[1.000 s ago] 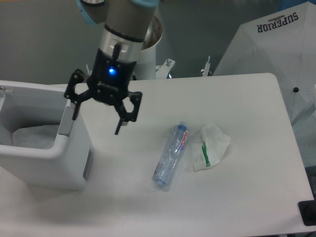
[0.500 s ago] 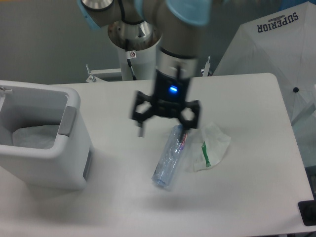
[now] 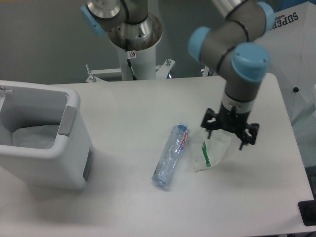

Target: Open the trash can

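Large white boxy plastic trash can (image 3: 47, 153) at table's left edge, top open, white liner visible inside, grey push tab on right rim. Black two-finger gripper (image 3: 229, 132) spread wide, empty, hovering over crumpled white wrapper with green print (image 3: 211, 148), near table's right side. Clear plastic bottle (image 3: 171, 155) lies beside wrapper. Risk: descent would snag wrapper or roll bottle. Open tabletop (image 3: 133, 123) between bin and bottle gives moving room.
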